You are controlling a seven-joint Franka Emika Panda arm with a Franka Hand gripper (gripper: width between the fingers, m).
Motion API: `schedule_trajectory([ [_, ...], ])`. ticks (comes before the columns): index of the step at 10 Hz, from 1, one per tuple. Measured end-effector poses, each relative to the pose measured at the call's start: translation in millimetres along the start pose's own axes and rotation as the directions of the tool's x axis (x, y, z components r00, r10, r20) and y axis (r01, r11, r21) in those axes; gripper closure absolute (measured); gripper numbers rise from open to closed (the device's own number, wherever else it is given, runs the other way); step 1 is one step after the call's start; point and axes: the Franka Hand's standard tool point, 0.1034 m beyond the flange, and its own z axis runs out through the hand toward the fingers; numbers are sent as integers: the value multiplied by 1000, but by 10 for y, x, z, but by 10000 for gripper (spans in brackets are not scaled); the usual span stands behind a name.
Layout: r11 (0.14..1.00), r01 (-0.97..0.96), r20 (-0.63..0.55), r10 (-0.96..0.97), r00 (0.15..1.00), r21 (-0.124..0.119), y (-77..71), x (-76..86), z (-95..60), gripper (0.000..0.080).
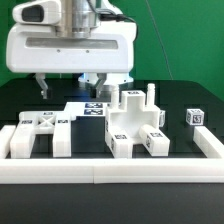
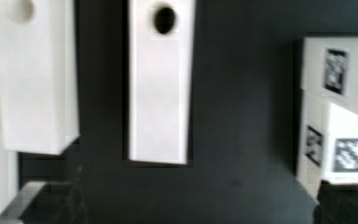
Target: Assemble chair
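Presently, risks noted, largest item first. The border rail (image 1: 110,168) runs along the front of the table and fences the parts in; the only concern is a low sweep striking it.

The chair exists as a part-built body (image 1: 135,125), standing right of centre in the exterior view with its uprights pointing up and tags on its front faces. I judge it the main hazard. It stands near my arm, and a descent off line would knock it or loosen its joints.

Two leg bars (image 1: 35,135) lie joined by a crossbar at the exterior view's left, so a grasp on one may drag its neighbour. The marker board (image 1: 85,108) lies flat just below me and must not be touched. A small cube (image 1: 196,117) sits alone at the far right and looks light enough to skid if nudged.

My gripper (image 1: 97,84) hangs above the table, jaws spread wide, holding nothing.

In the wrist view two slotted bars (image 2: 158,90) lie side by side, with a tagged block (image 2: 345,100) apart from them. I cannot match these to the exterior parts, so picking the wrong part is a live risk.
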Motion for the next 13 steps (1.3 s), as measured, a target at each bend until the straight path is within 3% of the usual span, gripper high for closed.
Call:
schedule_trajectory([
  [1,1000,3,-9,-3,1000,-3,-5,18,-5,150],
  [3,999,1,-103,-5,995,-41,80,42,10,150],
  [8,993,101,-78,-106,991,-56,340,-165,157,150],
  [13,993,110,-75,-113,991,-49,83,-203,280,150],
])
